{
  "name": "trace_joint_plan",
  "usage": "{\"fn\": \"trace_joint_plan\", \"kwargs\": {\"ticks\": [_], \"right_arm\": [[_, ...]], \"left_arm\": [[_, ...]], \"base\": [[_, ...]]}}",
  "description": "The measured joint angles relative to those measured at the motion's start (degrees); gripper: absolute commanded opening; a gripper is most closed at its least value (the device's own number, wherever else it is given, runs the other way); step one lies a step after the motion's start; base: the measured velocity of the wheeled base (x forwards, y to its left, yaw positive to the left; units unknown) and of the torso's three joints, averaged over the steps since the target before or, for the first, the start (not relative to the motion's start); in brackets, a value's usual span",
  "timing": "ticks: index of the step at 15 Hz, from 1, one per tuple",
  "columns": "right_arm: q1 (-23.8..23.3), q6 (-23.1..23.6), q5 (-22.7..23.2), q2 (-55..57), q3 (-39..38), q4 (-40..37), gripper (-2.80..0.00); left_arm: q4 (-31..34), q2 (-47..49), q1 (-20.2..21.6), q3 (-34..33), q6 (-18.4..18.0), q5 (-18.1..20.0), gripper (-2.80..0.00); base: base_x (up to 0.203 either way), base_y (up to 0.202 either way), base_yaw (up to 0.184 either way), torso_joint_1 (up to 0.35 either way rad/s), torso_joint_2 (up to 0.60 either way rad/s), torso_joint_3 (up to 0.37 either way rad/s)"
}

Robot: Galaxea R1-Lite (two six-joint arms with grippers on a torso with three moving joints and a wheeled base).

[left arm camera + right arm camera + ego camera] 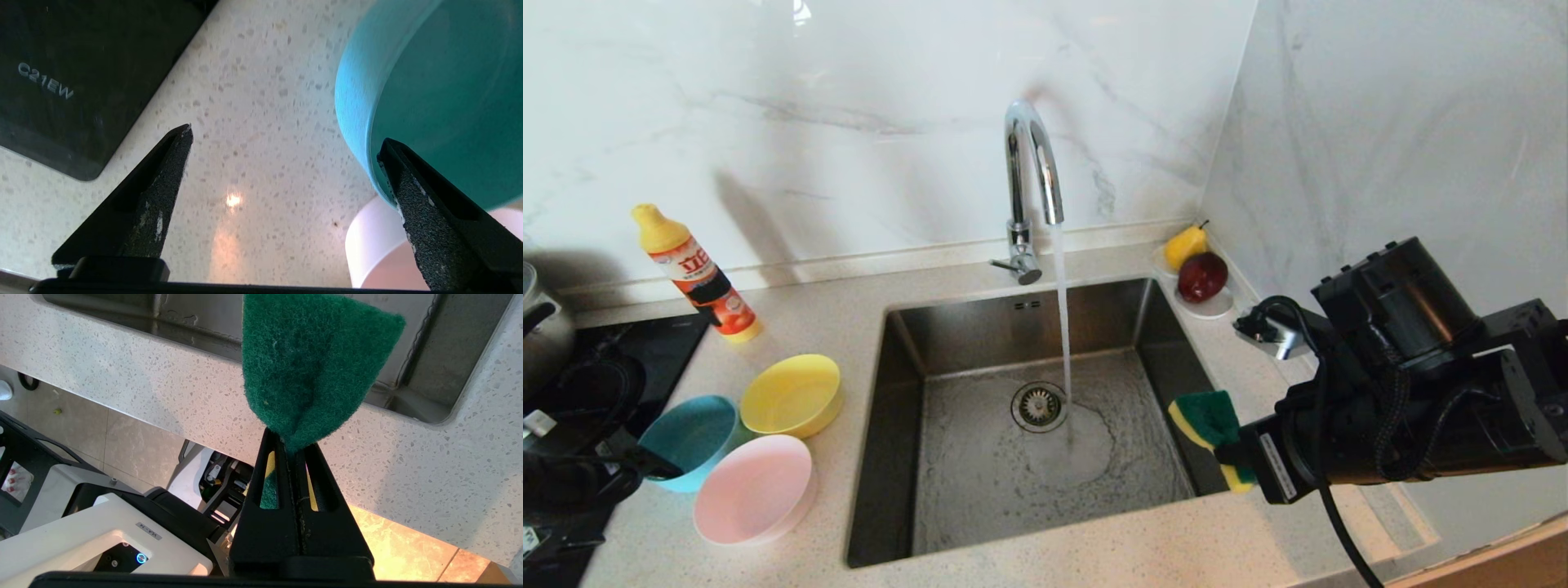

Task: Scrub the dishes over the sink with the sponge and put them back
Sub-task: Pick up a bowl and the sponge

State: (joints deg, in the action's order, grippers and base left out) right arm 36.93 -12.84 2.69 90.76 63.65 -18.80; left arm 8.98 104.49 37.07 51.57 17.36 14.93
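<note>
Status: I read us as early or between bowls. All three dishes sit on the tabletop (1094, 563) left of the sink (980, 457), none over the basin rn.

Yellow bowl (792, 395) is nearest the sink edge, teal bowl (690, 441) to its left, pink bowl (756, 488) in front; the three are bunched close together. All upright and open side up. Can't tell from here which, if any, are already scrubbed: no suds or water visible on them.

Left gripper (286, 155) is low at the tabletop by the teal bowl, jaws spread wide, nothing between them. One finger overlaps the teal rim in the left wrist view, the other stands over bare tabletop. Looks lined up to straddle that wall, not gripped yet.

Right gripper (292, 453) hangs at the sink's right edge, jaws pinched tight on the sponge (1209, 420). The sponge is folded by the squeeze, green scour face outward, yellow foam showing at the edge.

Faucet (1033, 175) is running, stream landing next to the drain (1039, 406).

Left to do, my guess: pick, scrub over the sink, return, for each bowl.
</note>
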Motion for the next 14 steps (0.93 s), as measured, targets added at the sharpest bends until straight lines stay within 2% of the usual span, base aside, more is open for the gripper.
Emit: {"fn": "trace_joint_plan", "kwargs": {"ticks": [3,14], "right_arm": [[-0.05,0.00,0.00,0.22,0.00,0.01,-2.80],[-0.29,-0.08,0.03,1.33,0.18,0.00,-2.80]], "left_arm": [[-1.86,0.54,0.00,-0.09,0.02,-0.06,0.00],[-1.92,3.33,-0.09,0.57,-0.13,-0.52,0.00]], "base": [[0.000,0.000,0.000,0.000,0.00,0.000],[0.000,0.000,0.000,0.000,0.00,0.000]]}}
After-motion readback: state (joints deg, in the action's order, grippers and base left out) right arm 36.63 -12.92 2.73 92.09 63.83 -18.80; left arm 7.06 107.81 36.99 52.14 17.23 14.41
